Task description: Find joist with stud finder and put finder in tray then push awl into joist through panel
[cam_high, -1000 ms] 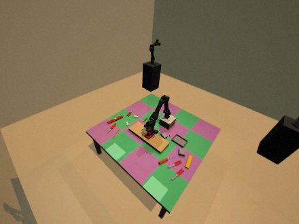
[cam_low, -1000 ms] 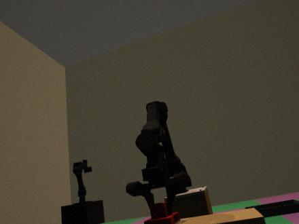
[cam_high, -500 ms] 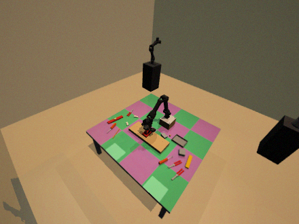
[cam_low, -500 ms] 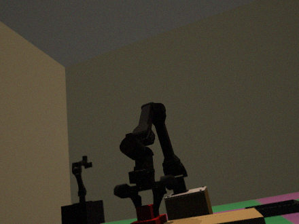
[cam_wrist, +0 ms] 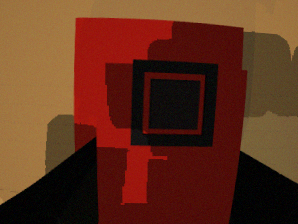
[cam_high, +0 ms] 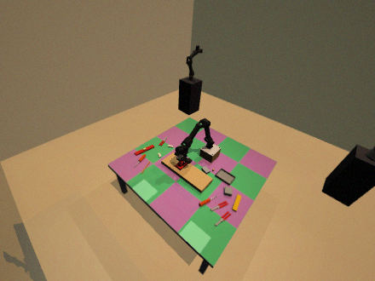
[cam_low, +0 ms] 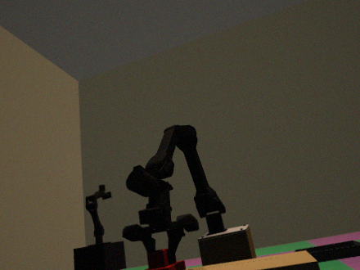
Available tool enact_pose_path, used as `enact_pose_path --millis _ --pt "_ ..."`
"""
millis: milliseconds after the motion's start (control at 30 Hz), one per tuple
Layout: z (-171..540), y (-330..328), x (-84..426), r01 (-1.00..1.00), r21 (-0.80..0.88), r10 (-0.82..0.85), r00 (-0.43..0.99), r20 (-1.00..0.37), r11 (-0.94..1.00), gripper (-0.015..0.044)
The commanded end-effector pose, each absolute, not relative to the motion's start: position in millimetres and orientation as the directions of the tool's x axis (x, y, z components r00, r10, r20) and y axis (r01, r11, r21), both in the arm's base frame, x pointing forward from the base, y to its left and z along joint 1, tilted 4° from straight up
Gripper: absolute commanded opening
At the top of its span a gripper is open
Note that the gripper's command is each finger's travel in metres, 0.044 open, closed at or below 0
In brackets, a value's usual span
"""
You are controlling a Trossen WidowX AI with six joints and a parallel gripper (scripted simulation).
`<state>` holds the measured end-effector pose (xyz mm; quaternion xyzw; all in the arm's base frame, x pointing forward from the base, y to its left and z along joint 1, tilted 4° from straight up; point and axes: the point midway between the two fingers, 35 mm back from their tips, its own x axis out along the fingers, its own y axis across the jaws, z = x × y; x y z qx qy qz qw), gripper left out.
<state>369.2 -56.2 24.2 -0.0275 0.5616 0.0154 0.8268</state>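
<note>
The red stud finder point(cam_high: 181, 166) point(cam_low: 159, 259) point(cam_wrist: 112, 42) is upright between the fingers of my gripper point(cam_high: 182, 162) point(cam_low: 162, 254), which is shut on it. It is on or just above the tan floor panel point(cam_high: 196, 179) point(cam_low: 286, 262) point(cam_wrist: 35, 65), near the panel's far-left end in the top view. Its square window is dark in the wrist view. The grey tray point(cam_high: 225, 176) lies right of the panel, with nothing visible in it. Orange-handled tools with thin shafts lie left point(cam_high: 141, 158) and front right point(cam_high: 205, 202); which is the awl, I cannot tell. The joist is hidden.
The arm's base block point(cam_high: 210, 153) point(cam_low: 227, 247) stands behind the panel. A small grey block point(cam_high: 206, 169) is between panel and tray, another grey block point(cam_high: 227, 191) in front of the tray. Red-handled pliers point(cam_high: 220, 206) and a yellow bar point(cam_high: 236, 203) lie front right; a red level point(cam_high: 144, 150) lies far left.
</note>
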Motion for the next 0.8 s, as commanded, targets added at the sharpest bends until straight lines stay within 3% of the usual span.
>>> enact_pose_path --millis 0,767 --pt "24 -70 370 -0.054 -0.032 -0.01 0.367 -0.93 0.998 0.0" --pt "27 -134 373 -0.053 -0.037 -0.015 0.367 -0.93 0.998 0.0"
